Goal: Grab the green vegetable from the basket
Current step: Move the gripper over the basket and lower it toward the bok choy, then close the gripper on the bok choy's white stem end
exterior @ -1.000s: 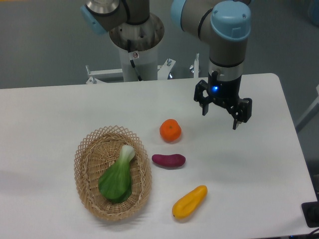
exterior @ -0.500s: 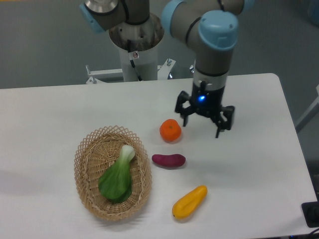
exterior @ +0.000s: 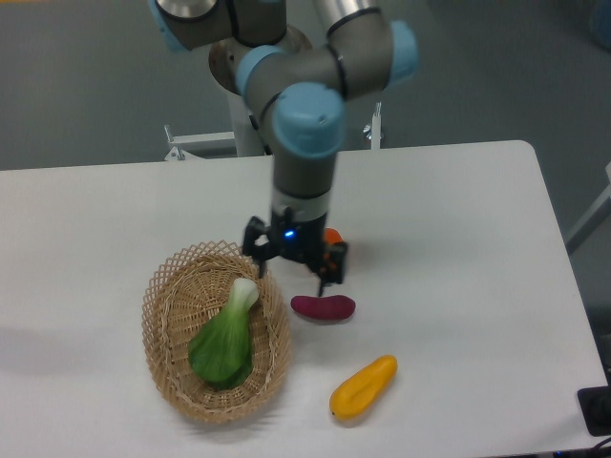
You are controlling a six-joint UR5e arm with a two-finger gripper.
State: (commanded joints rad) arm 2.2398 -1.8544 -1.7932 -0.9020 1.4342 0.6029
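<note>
From the fixed camera, no brand, label or writing can be read; a small sticker on the robot's pedestal [exterior: 250, 114] is too blurred to make out.

Half a second ago the gripper hung over the table to the right of the orange fruit; it has since swung left and nearer, and the gripper [exterior: 293, 263] now sits just above the far right rim of the basket [exterior: 164, 329], in front of the orange fruit [exterior: 331, 237], which it mostly hides. The produce has not shifted.

The arm reaches down from the far side, its wrist vertical with a blue light glowing above the fingers. The two fingers are spread apart with nothing between them.

The green vegetable [exterior: 224, 337] lies inside the basket on the near left of the table, leaves toward the near end and pale stem pointing far-right, toward the gripper. The purple sweet potato [exterior: 323, 306] lies just right of the basket, and the yellow vegetable [exterior: 363, 385] nearer still.
</note>
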